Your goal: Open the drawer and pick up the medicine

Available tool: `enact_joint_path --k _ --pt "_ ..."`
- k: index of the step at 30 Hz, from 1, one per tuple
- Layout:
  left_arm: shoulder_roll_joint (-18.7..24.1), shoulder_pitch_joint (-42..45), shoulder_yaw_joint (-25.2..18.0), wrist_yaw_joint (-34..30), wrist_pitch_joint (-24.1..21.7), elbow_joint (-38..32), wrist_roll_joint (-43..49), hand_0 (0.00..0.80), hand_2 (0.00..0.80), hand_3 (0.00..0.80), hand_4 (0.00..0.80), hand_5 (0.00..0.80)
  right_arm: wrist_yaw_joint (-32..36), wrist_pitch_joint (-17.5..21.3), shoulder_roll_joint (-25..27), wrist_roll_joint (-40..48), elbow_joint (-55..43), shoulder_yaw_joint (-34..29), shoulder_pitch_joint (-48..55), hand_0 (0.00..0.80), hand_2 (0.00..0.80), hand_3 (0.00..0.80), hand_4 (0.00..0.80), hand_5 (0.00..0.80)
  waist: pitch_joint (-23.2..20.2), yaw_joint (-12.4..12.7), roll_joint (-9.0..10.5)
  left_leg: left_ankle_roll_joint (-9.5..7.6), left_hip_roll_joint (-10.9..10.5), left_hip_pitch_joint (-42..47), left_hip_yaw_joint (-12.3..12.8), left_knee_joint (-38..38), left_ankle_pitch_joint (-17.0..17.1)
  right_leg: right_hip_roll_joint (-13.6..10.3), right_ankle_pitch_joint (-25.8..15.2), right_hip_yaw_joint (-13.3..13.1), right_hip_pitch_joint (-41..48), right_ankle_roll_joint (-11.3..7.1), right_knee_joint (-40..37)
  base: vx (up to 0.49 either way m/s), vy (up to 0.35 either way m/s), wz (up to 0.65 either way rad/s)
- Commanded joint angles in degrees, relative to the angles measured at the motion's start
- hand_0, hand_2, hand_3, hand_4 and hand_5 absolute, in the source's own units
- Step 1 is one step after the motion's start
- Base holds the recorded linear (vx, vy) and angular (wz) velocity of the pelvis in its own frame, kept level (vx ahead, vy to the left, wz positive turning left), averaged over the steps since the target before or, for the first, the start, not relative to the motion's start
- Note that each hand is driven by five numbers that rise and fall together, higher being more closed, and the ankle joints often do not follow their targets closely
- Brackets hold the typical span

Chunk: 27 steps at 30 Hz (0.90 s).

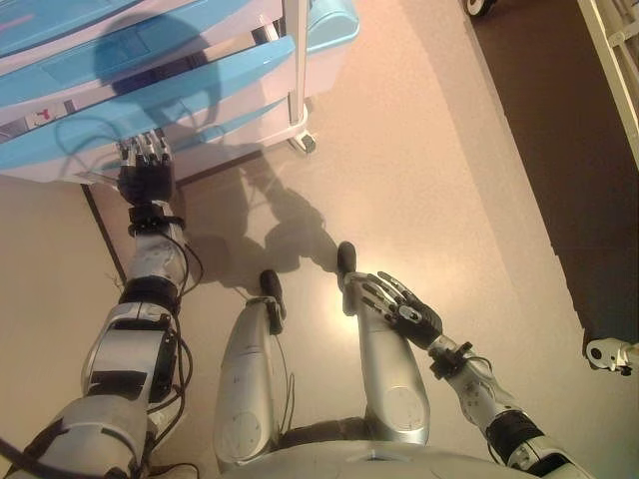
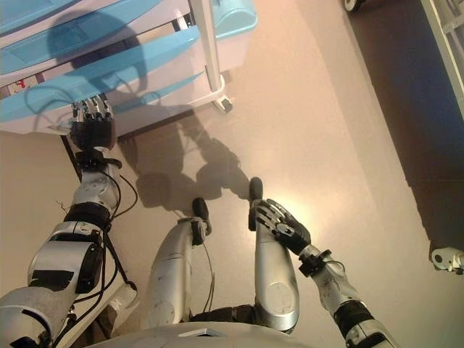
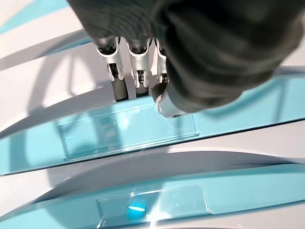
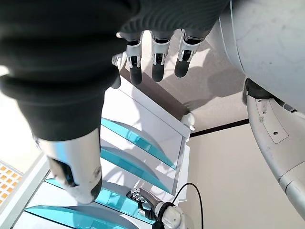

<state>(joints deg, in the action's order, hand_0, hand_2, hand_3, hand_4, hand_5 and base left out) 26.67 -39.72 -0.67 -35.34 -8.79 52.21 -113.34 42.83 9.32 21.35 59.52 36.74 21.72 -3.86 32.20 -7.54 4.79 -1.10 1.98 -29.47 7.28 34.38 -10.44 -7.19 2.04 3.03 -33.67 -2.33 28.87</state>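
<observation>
A white cabinet [image 1: 262, 22] with several curved light-blue drawer fronts stands at the upper left. My left hand [image 1: 147, 180] reaches up to one of the lower blue fronts [image 3: 95, 138]. Its fingers [image 3: 119, 81] are straight, with the dark tips at the front's lower edge and the thumb beside them. One drawer is partly open, showing a white box with a red mark inside. My right hand [image 1: 401, 304] hangs low on the right, fingers [image 4: 157, 62] relaxed and holding nothing.
The cabinet's white corner post ends in a caster [image 1: 306, 143] on the beige floor. A darker floor strip [image 1: 559, 150] runs along the right, with a white railed frame [image 1: 621, 50] beyond it. A small white fitting [image 1: 611, 354] sits at the right edge.
</observation>
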Motion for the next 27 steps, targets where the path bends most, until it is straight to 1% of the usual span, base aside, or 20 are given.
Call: enact_joint_path --k 1,5,9,17,20,27 --pt "2.7 -2.0 -2.6 -10.9 1.0 -6.0 0.3 0.8 0.8 0.8 0.8 0.8 0.1 -0.7 -0.2 -0.7 -1.6 3.4 5.9 0.0 0.0 0.0 0.0 0.0 -2.4 2.0 -1.49 -0.33 -2.4 1.9 0.7 -8.9 1.4 2.5 9.7 4.3 3.0 1.11 5.0 -0.051 -0.087 0.09" --pt "1.2 1.9 -2.1 -12.5 3.2 -4.3 0.3 0.8 0.8 0.8 0.8 0.8 -0.2 -0.6 -0.4 -0.6 -2.5 3.6 5.9 0.0 0.0 0.0 0.0 0.0 -2.4 2.7 -0.95 0.08 -2.1 2.5 0.0 -9.6 1.9 2.8 10.5 5.3 4.0 1.46 5.2 -0.049 -0.074 0.11" --pt "0.0 5.4 -2.1 -13.8 5.1 -2.8 2.4 0.8 0.8 0.8 0.8 0.8 -0.6 -0.8 -0.4 -0.5 -3.6 3.7 5.8 0.0 0.0 0.0 0.0 0.0 -2.4 3.3 -0.55 0.46 -1.9 2.9 -0.7 -10.4 2.6 3.2 11.2 6.0 4.7 1.79 5.6 -0.053 -0.063 0.1" --pt "-3.4 11.9 -1.1 -17.3 6.1 -3.2 5.0 0.8 0.8 0.8 0.8 0.8 -2.8 -1.6 0.2 -0.8 -7.2 3.6 6.1 0.0 0.0 0.0 0.0 0.0 -2.4 4.3 -0.15 1.17 -1.5 3.5 -1.7 -11.3 3.8 3.4 12.5 7.6 5.4 2.43 7.0 -0.055 -0.038 0.08" --pt "-4.5 13.3 -0.7 -17.7 6.1 -3.8 5.3 0.8 0.8 0.8 0.8 0.8 -2.8 -1.9 0.3 -1.1 -7.7 3.4 6.1 0.0 0.0 0.0 0.0 0.0 -2.4 4.6 -0.12 1.33 -1.2 3.3 -2.0 -11.0 4.1 3.4 13.1 8.1 5.2 2.63 8.2 -0.049 -0.028 0.11" --pt "-6.2 15.2 -0.6 -18.0 6.5 -3.9 5.0 0.8 0.8 0.8 0.8 0.8 -3.0 -2.5 0.6 -1.0 -8.8 3.9 5.7 0.0 0.0 0.0 0.0 0.0 -2.4 5.5 0.91 1.77 -0.5 1.7 -3.1 -9.4 4.4 3.5 15.0 9.0 4.2 3.27 12.1 -0.043 -0.045 0.08"
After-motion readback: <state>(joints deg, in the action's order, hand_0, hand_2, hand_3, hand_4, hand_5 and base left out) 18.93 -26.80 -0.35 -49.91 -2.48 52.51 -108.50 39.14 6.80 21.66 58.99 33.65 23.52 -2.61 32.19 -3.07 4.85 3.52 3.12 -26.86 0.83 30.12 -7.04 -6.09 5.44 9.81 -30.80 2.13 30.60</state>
